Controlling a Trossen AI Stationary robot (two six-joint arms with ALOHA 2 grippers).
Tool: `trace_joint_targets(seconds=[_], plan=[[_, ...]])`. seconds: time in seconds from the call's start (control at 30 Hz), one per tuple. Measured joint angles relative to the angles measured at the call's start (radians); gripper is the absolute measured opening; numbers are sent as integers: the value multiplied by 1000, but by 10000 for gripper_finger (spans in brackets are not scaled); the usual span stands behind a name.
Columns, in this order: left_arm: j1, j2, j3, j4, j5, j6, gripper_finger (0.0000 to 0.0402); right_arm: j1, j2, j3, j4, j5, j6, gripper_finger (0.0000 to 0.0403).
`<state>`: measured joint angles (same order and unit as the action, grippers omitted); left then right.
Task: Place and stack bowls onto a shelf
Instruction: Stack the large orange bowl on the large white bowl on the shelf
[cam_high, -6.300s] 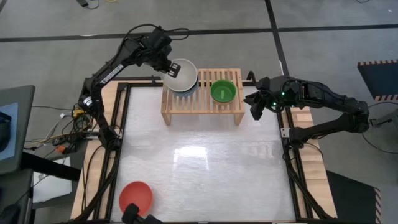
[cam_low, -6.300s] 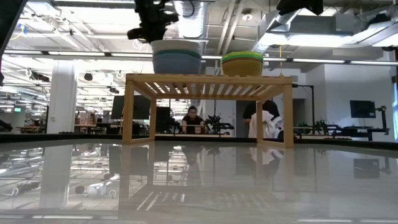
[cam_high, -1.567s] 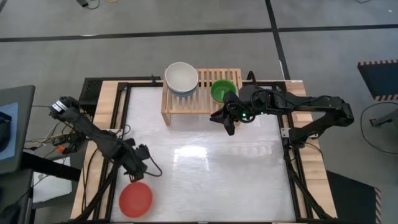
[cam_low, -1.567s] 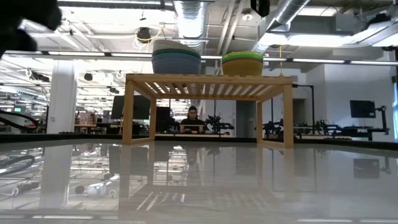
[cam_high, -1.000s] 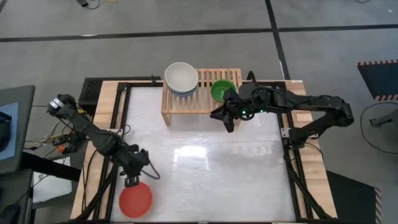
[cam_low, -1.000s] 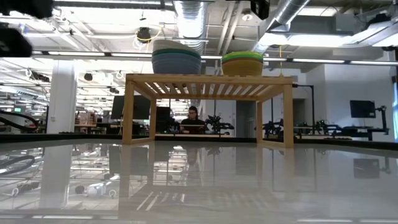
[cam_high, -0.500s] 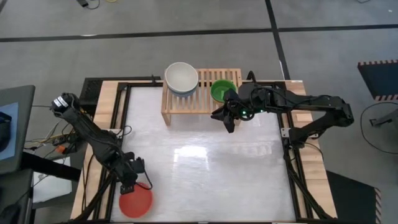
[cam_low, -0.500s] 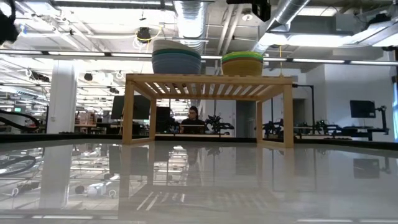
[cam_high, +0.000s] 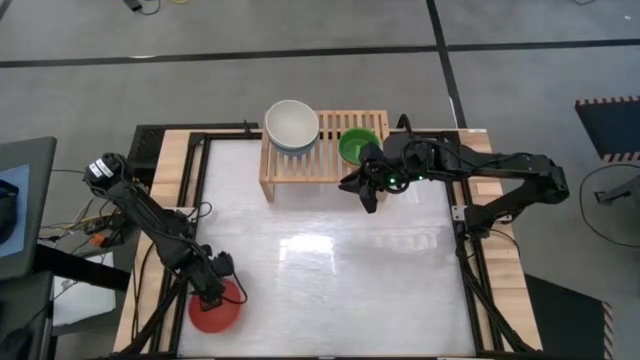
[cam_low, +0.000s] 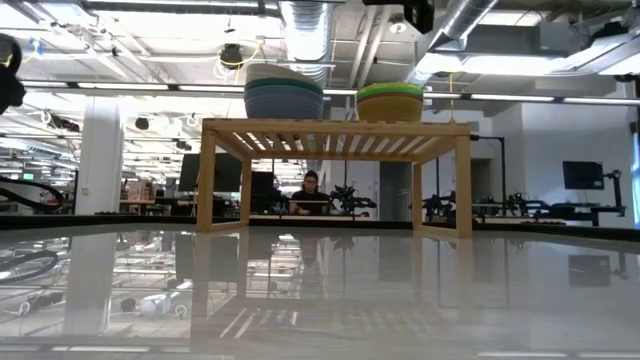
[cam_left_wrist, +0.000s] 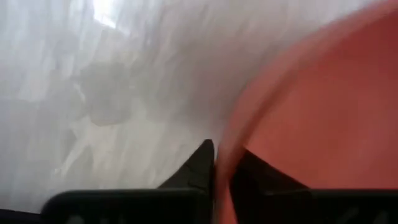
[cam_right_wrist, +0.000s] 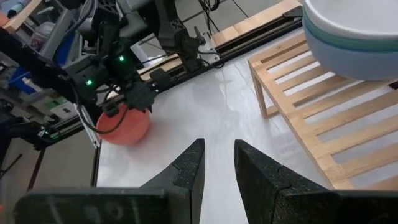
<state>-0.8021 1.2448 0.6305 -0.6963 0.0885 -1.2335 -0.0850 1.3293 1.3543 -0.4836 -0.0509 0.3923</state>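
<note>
The low rack-like shelf (cam_high: 325, 160) is pale bare wood with a slatted, matt top; the white desk (cam_high: 330, 260) is smooth and glossy, mirroring ceiling lights; the small round red bowl (cam_high: 214, 312) looks like smooth plain plastic; the left claw (cam_high: 215, 296) is matt black.

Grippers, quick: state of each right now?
Left gripper: fingers straddling the rim of the red bowl; nearly closed on it.
Right gripper: fingers slightly open, empty, in front of the shelf.

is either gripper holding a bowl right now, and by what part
The left gripper grips the red bowl by its rim, one finger each side. The right gripper holds nothing.
</note>
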Motion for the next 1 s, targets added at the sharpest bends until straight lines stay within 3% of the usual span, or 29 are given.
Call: trace_joint_targets(seconds=[0.17,0.3,0.47,0.63,0.73,0.83,1.0], plan=[[41,-21,63,-75,-23,-16,2,-25,0,0,8,-2,5,111],[119,-58,207,-257,-90,25,1,-44,0,0,7,-4,16,111],[278,-123,498,-541,-350,85,0,-51,-9,-1,-9,-4,16,111],[537,-148,821,-786,-663,60,0,-71,-8,-1,-11,-6,-6,111],[762,-147,938,-731,-731,284,0,-91,-3,-1,-8,-6,-12,111],[972,-144,979,-514,-727,520,0,-113,1,-1,-12,-6,-21,111],[1240,-83,981,-168,-563,756,0,-148,0,-1,-9,-6,-29,111]])
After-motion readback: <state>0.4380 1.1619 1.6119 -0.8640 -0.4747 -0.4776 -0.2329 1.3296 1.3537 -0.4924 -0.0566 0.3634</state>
